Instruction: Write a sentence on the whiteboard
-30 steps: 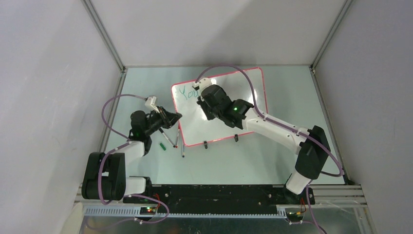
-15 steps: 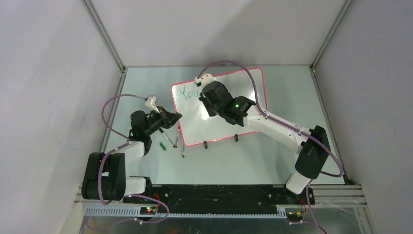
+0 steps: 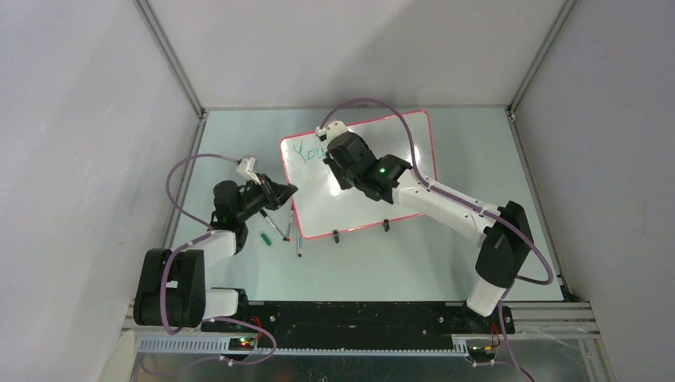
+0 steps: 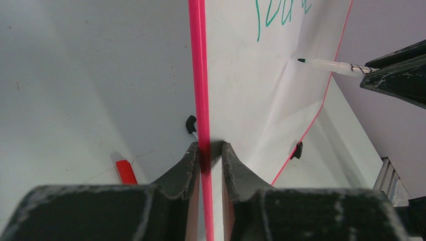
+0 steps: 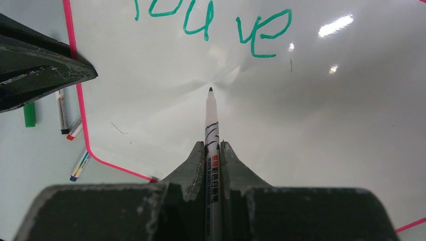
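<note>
Two grips to note: your left fingers [image 4: 182,168] pinch the pink rim of the whiteboard [image 3: 350,208], tilted in the middle of the bench [image 3: 446,263]. Your right fingers [image 5: 236,170] squeeze a white marker [image 5: 211,118], its tip just below the teal sentence [image 5: 211,25].
</note>
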### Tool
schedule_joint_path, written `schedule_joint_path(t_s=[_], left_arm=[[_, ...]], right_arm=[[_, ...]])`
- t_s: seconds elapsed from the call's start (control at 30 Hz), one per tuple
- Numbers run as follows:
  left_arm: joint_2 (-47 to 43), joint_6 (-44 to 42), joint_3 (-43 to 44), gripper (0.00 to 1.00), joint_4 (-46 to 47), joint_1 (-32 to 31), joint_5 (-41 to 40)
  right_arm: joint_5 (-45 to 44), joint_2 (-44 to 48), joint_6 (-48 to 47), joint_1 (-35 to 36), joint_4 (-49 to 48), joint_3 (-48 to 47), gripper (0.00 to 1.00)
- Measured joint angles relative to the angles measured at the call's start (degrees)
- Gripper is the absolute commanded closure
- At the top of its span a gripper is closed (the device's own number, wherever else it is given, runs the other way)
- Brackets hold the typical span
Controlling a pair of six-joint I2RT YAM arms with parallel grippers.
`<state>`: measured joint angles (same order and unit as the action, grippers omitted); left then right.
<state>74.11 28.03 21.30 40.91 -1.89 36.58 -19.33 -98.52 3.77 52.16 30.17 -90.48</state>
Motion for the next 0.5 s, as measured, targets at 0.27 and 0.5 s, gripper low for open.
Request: schedule_joint_path(t_s=[0.27,0.5], left_arm=[[0.0,0.0,0.0,0.99,0.0,0.02,0.0],[0.0,0.0,0.0,0.99,-0.15,0.02,-0.26]], right_arm=[[-0.09,-1.05,0.0,-0.31,0.33,-0.09,1.0],[-0.7,-2.1,0.0,-0.44,0.96,-1.27,1.0]])
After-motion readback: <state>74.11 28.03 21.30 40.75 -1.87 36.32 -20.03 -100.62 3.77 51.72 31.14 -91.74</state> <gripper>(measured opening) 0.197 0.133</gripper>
